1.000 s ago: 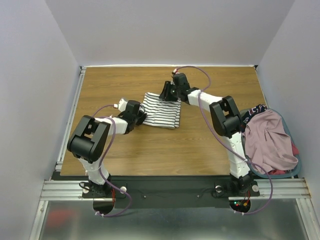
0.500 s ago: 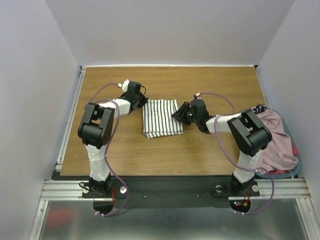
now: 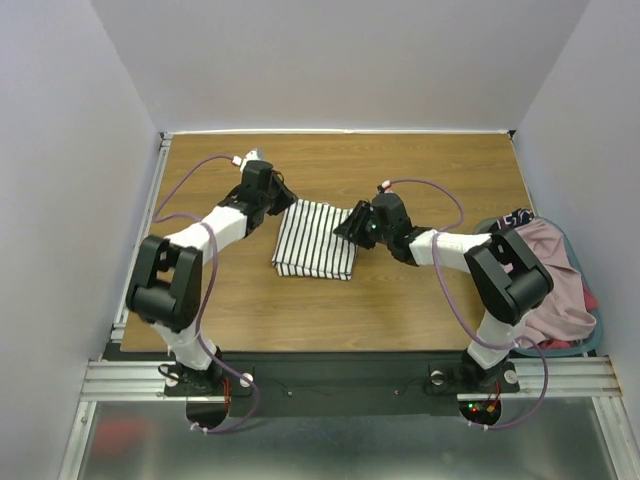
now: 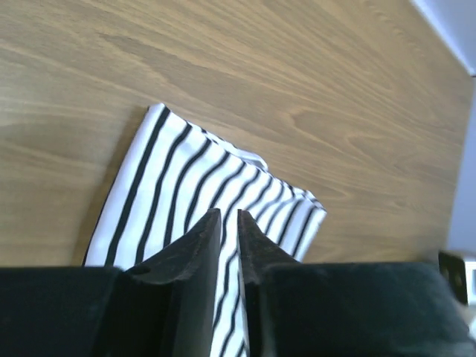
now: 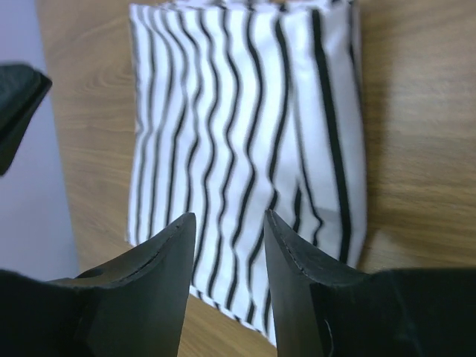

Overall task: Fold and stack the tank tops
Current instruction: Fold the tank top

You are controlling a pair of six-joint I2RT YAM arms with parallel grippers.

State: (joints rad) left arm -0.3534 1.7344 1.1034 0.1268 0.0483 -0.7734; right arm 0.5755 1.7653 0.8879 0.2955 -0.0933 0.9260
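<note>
Since half a second ago, the folded striped top [image 3: 315, 242] has shifted a little toward the near left and now sits slightly skewed. Both arms have closed in on it. It lies flat as a neat rectangle in the middle of the wooden table [image 3: 420, 300].

The left gripper [image 3: 285, 202] hovers at the top's far left corner. In the left wrist view its fingers [image 4: 201, 245] are almost pressed together, and striped cloth shows through the narrow gap between them. The right gripper [image 3: 342, 229] sits at the top's right edge with its fingers [image 5: 167, 253] spread apart and holding nothing; the stripes can be seen through the gap.

The first top looks folded and let go, so this half of the job seems done.

The pink top [image 3: 545, 275] is still to be folded. It lies crumpled in a teal basket [image 3: 597, 335] at the table's right edge, well away from the striped top. A dark navy garment [image 3: 514, 217] peeks out at the far side of the basket, and a red one [image 3: 590, 300] shows beneath the pink cloth. Either could snag when the pink top is lifted. The right arm's own elbow stands between its gripper and the basket.
</note>
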